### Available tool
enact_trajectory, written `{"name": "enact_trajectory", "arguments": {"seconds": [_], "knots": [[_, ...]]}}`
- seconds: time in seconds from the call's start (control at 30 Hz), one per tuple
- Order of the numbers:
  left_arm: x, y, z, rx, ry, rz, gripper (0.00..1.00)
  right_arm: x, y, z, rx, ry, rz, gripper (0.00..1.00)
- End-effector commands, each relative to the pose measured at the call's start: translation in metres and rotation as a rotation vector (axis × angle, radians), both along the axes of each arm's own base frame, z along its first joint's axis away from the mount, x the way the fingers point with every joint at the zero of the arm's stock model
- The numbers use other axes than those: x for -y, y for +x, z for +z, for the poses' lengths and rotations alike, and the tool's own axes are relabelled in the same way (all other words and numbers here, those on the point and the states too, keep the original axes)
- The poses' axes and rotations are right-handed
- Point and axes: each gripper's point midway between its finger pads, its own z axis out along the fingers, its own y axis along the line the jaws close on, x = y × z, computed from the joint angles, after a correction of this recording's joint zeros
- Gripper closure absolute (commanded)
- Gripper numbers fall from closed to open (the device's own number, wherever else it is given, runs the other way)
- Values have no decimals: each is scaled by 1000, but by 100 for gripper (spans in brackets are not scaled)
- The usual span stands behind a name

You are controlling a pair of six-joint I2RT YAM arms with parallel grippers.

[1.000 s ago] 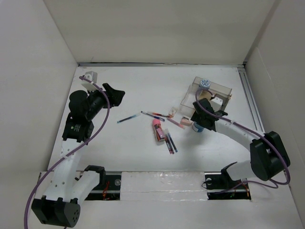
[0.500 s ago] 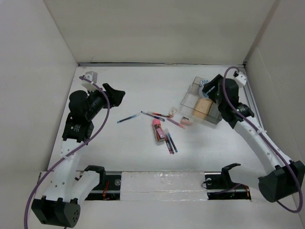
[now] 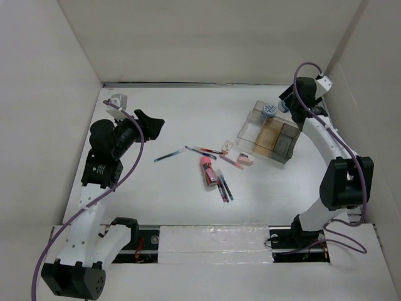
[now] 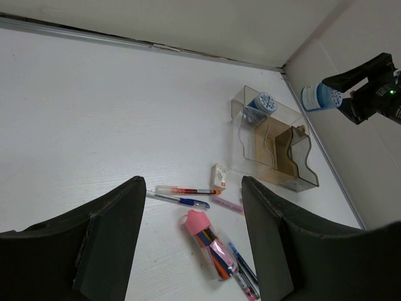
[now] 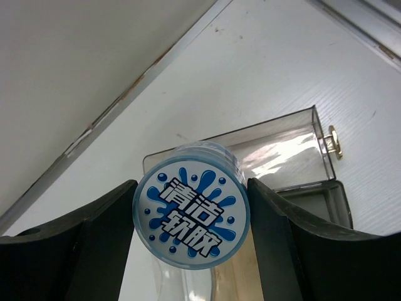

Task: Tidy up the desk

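Clamping blue-lidded tub (image 5: 191, 213), lid facing wrist camera, right tool (image 5: 190, 183) over desk (image 3: 188, 119); left tool (image 4: 191, 188) spread, empty.

Right wrist view: right gripper (image 5: 190, 184) fingers run off bottom edge; round blue-labelled container (image 5: 191, 213) hides part of clear tray (image 5: 282, 150). Top view: pale item (image 3: 227, 148) by pens (image 3: 203, 150) too small to identify.

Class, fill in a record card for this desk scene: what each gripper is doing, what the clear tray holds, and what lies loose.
left gripper: open, empty, above the desk
right gripper: shut on a blue-lidded tub, near the clear tray
clear tray: second tub in its far corner compartment
loose on desk: pink pencil case, pens, small eraser box
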Motion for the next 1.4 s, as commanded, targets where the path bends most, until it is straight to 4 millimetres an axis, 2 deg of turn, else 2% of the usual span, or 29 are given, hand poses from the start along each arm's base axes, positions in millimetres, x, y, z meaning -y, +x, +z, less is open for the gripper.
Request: {"name": "enact_trajectory", "arguments": {"seconds": [0.0, 0.1, 0.23, 0.43, 0.63, 0.77, 0.93, 1.03, 1.1, 1.13, 1.17, 1.23, 1.27, 1.33, 1.37], "knots": [[-1, 2, 15, 57, -6, 1, 41, 20, 12, 25, 62, -29, -48, 47], [2, 4, 11, 44, -9, -10, 42, 24, 13, -2, 10, -24, -50, 47], [4, 6, 7, 28, -9, -19, 42, 27, 14, -22, -23, -11, -61, 47], [4, 5, 9, 34, -9, -23, 42, 34, 20, -35, -45, -1, -64, 47], [4, 5, 9, 35, -9, -26, 42, 53, 27, -35, -33, 1, -101, 46], [3, 3, 12, 45, -11, -21, 42, 53, 34, -33, -33, -4, -99, 46], [3, 2, 11, 44, -10, -23, 42, 57, 34, -59, -89, 3, -108, 45], [4, 5, 9, 35, -9, -21, 42, 56, 34, -66, -107, 9, -107, 43], [4, 3, 11, 43, -10, -24, 42, 51, 33, -62, -110, 15, -102, 18], [4, 3, 11, 43, -10, -24, 42, 51, 32, -58, -105, 15, -102, 18], [4, 4, 11, 41, -10, -23, 42, 53, 31, -51, -96, 8, -106, 10], [3, 5, 9, 34, -9, -15, 42, 47, 30, -34, -61, 7, -93, 6], [3, 5, 8, 34, -8, -20, 42, 45, 26, -14, -19, 9, -81, 4], [3, 4, 10, 39, -10, -20, 42, 23, 23, 8, 33, 13, -32, 5], [3, 4, 11, 40, -9, -15, 42, 11, 16, 27, 78, 22, 2, 8]]}}
